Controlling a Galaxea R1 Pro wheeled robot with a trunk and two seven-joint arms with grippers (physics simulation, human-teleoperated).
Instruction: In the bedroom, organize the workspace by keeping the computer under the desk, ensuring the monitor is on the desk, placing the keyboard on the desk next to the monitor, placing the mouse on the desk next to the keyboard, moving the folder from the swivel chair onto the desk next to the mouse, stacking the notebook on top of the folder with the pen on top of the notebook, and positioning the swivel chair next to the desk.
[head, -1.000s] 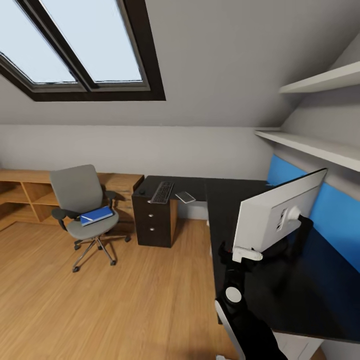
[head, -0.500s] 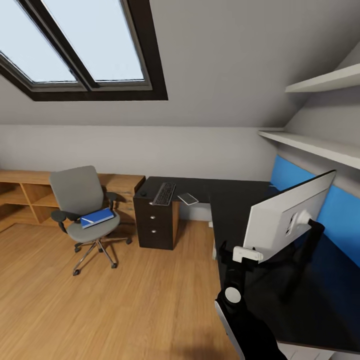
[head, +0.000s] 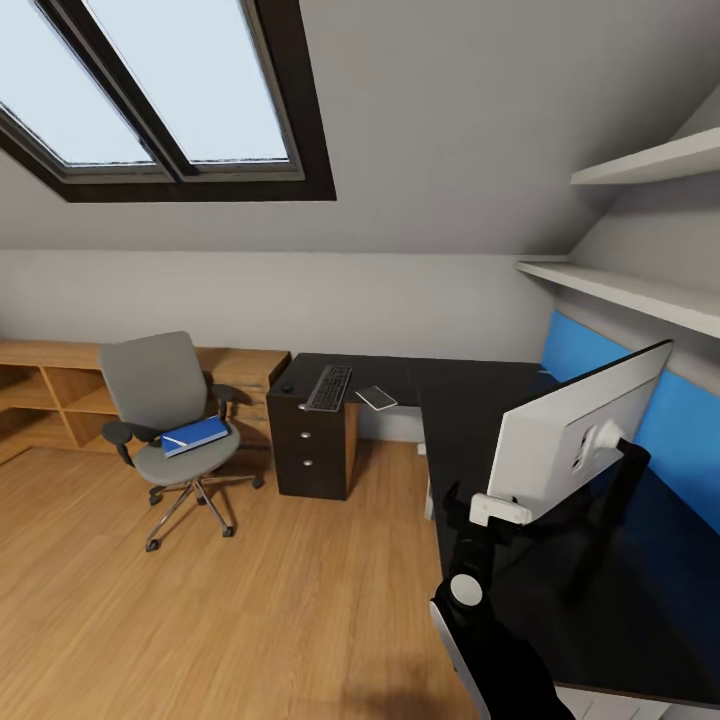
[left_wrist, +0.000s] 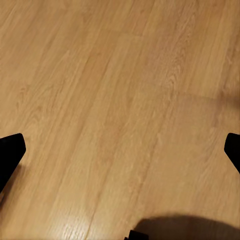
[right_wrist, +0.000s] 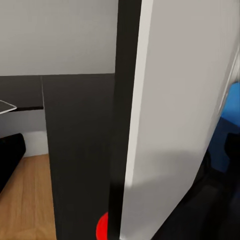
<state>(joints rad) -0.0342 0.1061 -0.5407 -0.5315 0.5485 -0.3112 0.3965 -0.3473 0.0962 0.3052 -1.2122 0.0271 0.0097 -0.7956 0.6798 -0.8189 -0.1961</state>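
The monitor (head: 580, 430) stands on the black desk (head: 470, 400) with its white back toward me. My right gripper (head: 492, 508) is at the monitor's lower corner, open, with the screen's edge (right_wrist: 150, 125) between its widely spread fingers (right_wrist: 10, 155). At the desk's far end lie the keyboard (head: 328, 387), the mouse (head: 286, 386) to its left and the grey notebook (head: 376, 397) to its right. The blue folder (head: 195, 434) rests on the seat of the swivel chair (head: 165, 400), which stands left of the desk. My left gripper (left_wrist: 120, 155) hangs open over the floor. The computer and pen are out of view.
A light wooden shelf unit (head: 50, 385) runs along the back wall behind the chair. A blue wall panel (head: 670, 420) and two white shelves (head: 640, 290) sit over the desk's right side. Wooden floor (head: 250, 600) spreads between me and the chair.
The whole view shifted slightly between one second and half a second ago, putting the monitor a little further right in the picture. Since then almost nothing has moved.
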